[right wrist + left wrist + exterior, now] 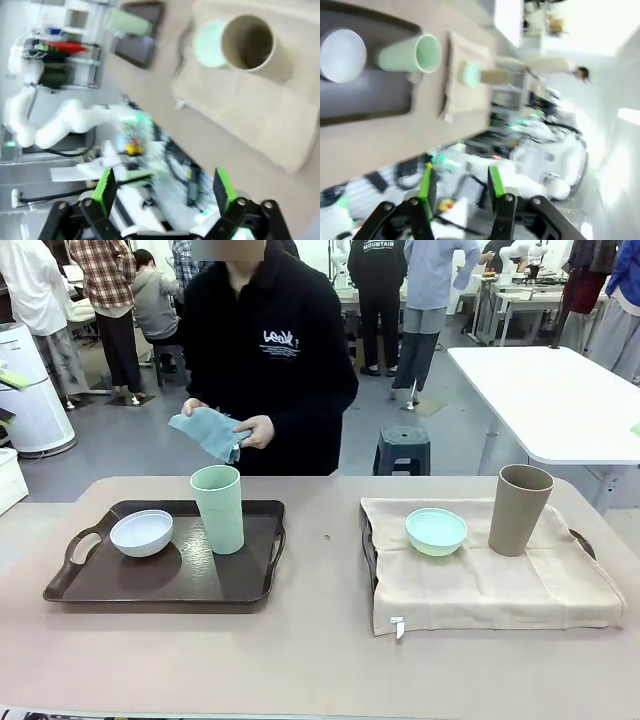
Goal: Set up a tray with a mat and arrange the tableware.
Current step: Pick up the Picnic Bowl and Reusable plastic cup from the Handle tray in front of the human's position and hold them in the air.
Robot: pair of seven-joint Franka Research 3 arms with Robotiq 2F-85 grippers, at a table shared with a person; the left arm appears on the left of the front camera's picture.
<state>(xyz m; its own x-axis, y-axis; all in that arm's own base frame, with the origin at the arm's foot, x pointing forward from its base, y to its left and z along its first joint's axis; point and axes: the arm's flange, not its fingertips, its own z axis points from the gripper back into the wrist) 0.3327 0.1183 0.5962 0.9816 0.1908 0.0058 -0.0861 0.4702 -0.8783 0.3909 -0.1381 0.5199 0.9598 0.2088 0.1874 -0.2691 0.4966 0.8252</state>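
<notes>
Across the beige table (320, 660), found two trays side by side, well apart. On the left, picked out a dark brown plastic tray with cut-out handles (100, 590), bare of any mat, carrying a small round white bowl (141, 532) and, just beside it, a tall mint green handleless cup (218, 508). On the right, made out a second dark tray (367, 550) draped with a beige cloth mat (500, 590), bearing a small round mint green bowl (436, 531) near a tall taupe brown handleless cup (520, 508). Beyond the far edge, saw a person in black holding a folded blue-grey cloth (208, 432) in both hands (262, 431).

Read the left gripper (460, 175) as partly parted with nothing between its green pads, hanging clear of the table. Read the right gripper (164, 175) as spread wide and likewise empty.

Judged the cups stiff, light and smooth-walled, tall enough to tip easily; would take each around the wall below the rim, squeezing gently. Judged the bowls shallow and possibly breakable; would pinch one side of the rim, one finger inside. Judged the cloth limp and prone to bunching; best caught at a corner or hem.
</notes>
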